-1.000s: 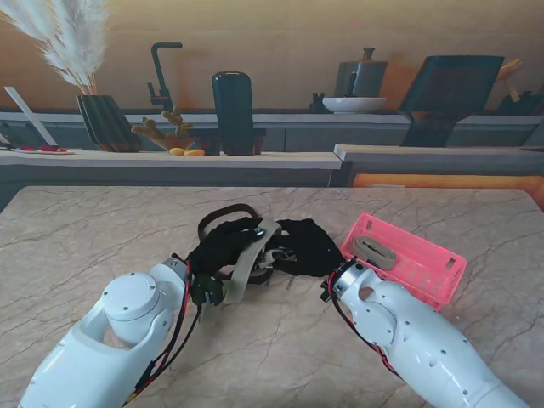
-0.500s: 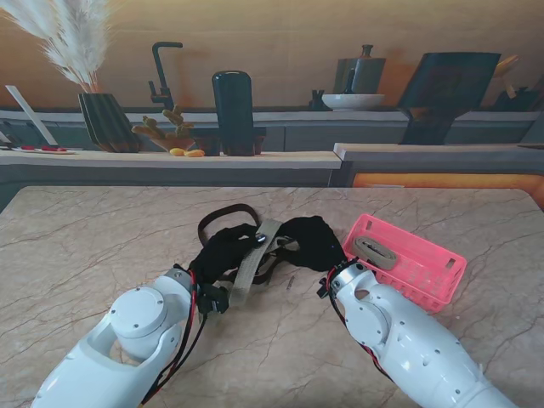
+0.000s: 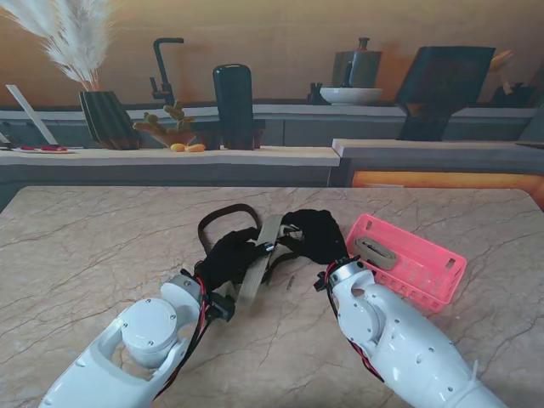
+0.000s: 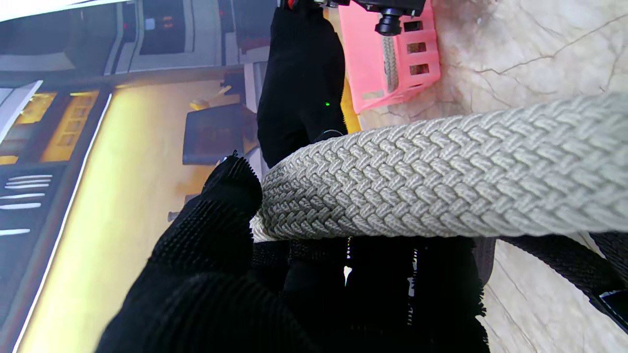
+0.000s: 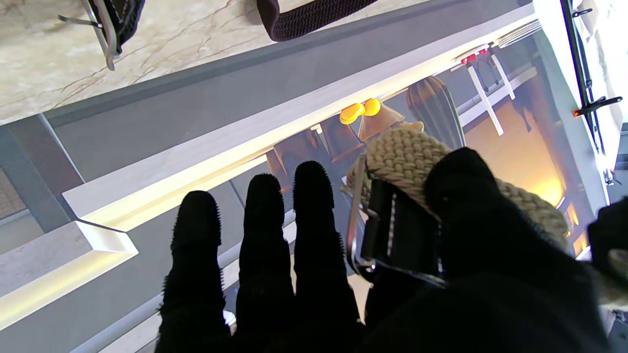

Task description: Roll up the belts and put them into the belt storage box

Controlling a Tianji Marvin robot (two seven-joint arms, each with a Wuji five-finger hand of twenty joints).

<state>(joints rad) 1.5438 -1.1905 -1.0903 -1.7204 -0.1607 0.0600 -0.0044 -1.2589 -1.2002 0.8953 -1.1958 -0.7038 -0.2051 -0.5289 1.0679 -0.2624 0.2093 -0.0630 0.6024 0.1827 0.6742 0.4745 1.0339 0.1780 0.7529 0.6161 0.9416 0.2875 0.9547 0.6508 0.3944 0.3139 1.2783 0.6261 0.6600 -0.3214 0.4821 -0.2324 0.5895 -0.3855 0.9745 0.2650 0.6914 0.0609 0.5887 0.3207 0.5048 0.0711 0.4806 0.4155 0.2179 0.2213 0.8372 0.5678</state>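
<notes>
1. A woven beige belt [image 3: 257, 259] is held up off the table [image 3: 93, 246] between the two black-gloved hands, near the middle of the marble top. It runs slantwise from the buckle end, farther from me, down to the end nearer to me.
2. The left robot hand [image 3: 223, 257] is curled around the belt. In the left wrist view the braided strap [image 4: 441, 171] lies across the gloved fingers [image 4: 230, 196], with a fingertip pressed against its edge.
3. The right robot hand [image 3: 314, 235] pinches the buckle end. In the right wrist view the thumb [image 5: 461, 196] presses the braid against a dark metal buckle [image 5: 387, 235], while three other fingers [image 5: 265, 220] stretch out straight, side by side.
4. A dark brown belt [image 3: 223, 218] lies on the table just beyond the left robot hand, curving in a loop. How much of it passes under the hands cannot be told.
5. The pink belt storage box [image 3: 416, 263] sits on the table just to the right of the right robot hand, slightly skewed to the table's edge. A rolled beige belt [image 3: 374, 251] already lies in its end nearer the hands.
6. Behind the table runs a shelf [image 3: 170, 155] with a dark vase of pampas grass [image 3: 106, 119] and a tall dark bottle [image 3: 234, 106].
</notes>
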